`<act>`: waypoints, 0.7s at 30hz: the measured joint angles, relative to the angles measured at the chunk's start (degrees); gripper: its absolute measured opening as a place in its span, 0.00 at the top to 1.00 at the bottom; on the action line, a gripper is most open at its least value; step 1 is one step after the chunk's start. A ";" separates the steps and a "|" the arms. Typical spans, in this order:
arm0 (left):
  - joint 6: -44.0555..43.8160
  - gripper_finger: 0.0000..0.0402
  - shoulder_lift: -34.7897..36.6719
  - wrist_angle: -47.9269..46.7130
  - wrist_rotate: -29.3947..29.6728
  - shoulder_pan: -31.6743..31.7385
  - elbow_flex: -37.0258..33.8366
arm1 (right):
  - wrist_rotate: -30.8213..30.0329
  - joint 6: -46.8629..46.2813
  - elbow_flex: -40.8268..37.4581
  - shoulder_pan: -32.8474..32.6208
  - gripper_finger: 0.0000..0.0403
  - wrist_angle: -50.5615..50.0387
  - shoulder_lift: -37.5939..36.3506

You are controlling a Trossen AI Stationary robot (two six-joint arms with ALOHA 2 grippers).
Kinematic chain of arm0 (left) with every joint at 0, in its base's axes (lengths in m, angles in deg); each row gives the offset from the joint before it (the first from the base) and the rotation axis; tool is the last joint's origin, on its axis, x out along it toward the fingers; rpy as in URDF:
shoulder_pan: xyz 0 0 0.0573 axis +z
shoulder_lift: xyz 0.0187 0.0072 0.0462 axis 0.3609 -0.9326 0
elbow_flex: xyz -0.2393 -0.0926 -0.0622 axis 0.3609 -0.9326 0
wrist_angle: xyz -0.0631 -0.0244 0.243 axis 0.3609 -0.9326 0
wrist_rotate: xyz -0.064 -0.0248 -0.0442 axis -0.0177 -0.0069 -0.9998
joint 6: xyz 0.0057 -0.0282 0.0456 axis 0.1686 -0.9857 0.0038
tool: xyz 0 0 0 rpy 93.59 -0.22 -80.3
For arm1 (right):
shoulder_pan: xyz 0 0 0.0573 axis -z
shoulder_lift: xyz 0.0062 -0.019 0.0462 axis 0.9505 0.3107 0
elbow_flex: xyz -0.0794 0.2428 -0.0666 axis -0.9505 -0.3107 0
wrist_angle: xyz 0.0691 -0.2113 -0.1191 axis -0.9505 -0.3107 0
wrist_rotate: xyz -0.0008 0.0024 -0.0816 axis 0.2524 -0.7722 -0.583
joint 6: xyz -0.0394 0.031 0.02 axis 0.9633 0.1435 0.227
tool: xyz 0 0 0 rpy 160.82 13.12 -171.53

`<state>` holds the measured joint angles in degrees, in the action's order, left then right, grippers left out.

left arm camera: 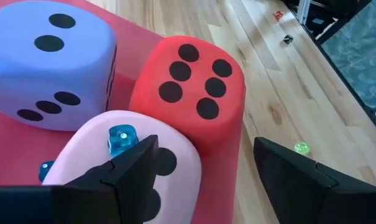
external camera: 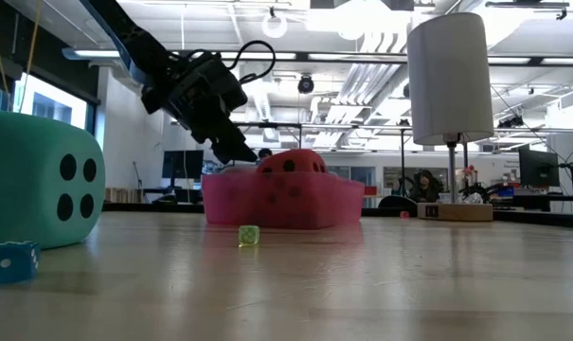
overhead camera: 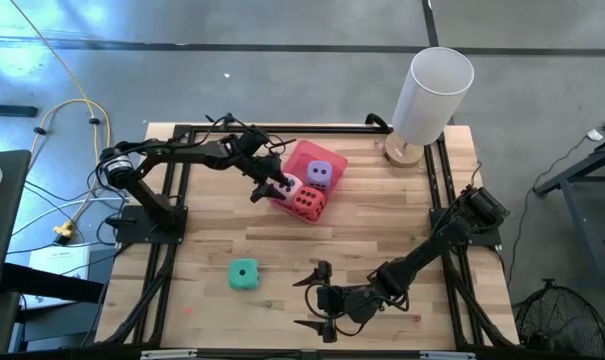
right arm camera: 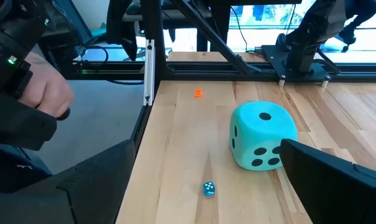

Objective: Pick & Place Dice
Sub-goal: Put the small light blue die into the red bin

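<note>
Left gripper: we see it over the pink tray's near corner, jaws part open, holding nothing, just above the pale pink die.
Tray contents: we count three dice touching one another, the pale pink one, the purple die and the red die (a tiny blue die sits on the pale pink one).
Teal die: on the bare wood, well apart from the tray.
Right gripper: near the table's front edge beside the teal die, fingers spread wide, empty.
Small items: we spot a little green die on the table.
</note>
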<state>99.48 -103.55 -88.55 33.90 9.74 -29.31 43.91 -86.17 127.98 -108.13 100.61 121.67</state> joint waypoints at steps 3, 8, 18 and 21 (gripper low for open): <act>0.00 0.36 0.00 0.23 1.18 0.00 0.00 | 0.00 0.00 -0.02 0.00 0.02 0.00 0.00; -0.04 0.36 0.00 0.20 2.75 0.00 0.00 | 0.00 -0.13 0.00 0.00 0.02 0.01 0.00; -4.06 0.36 -2.28 4.49 3.88 0.26 0.02 | 0.00 0.02 -0.01 0.02 0.02 0.00 0.00; -6.81 0.36 -4.22 9.75 4.60 0.56 0.17 | 0.00 0.04 -0.02 0.02 0.02 0.00 0.00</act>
<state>92.66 -107.77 -78.80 38.50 10.30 -29.13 43.91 -86.12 127.96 -108.10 100.61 121.67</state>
